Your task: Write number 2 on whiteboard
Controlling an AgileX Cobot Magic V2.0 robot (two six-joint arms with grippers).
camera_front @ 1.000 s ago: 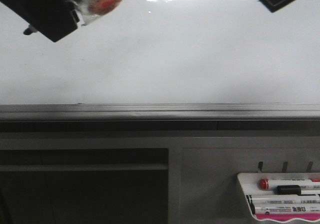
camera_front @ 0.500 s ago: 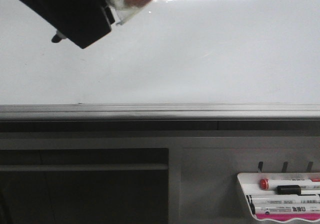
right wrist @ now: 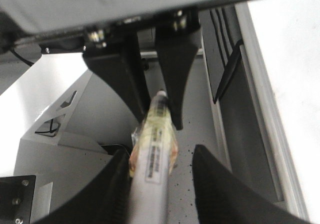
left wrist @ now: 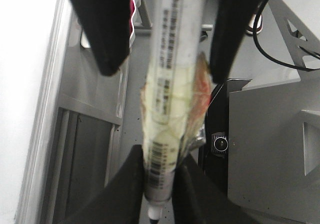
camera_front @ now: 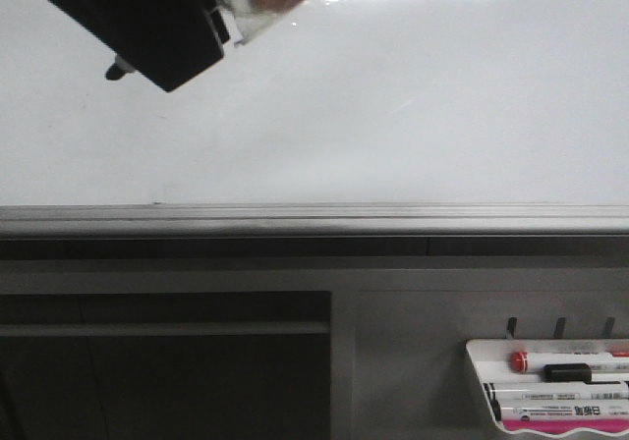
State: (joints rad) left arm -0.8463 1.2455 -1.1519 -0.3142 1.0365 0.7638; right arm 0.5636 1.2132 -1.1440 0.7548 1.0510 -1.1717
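The whiteboard (camera_front: 393, 116) fills the upper front view, glossy and blank; no number 2 shows on it. My left gripper (camera_front: 157, 52) is at its top left, shut on a white marker (left wrist: 167, 84) wrapped in yellowish tape, with the tip (left wrist: 156, 215) poking out past the fingers. In the front view the marker tip (camera_front: 116, 70) is near the board. My right gripper (right wrist: 160, 169) is open, its jaws around the marker's barrel (right wrist: 152, 154); it is out of the front view. Its fingers (left wrist: 102, 34) show in the left wrist view, either side of the marker.
The board's grey metal bottom edge (camera_front: 314, 219) runs across the front view. A small white tray (camera_front: 555, 386) with several markers hangs at the lower right. A dark recessed panel (camera_front: 167, 361) sits below the board at the left.
My left gripper with the marker moved right along the top of the board, then barely shifted. The right arm, at the top right corner a second ago, has left the front view.
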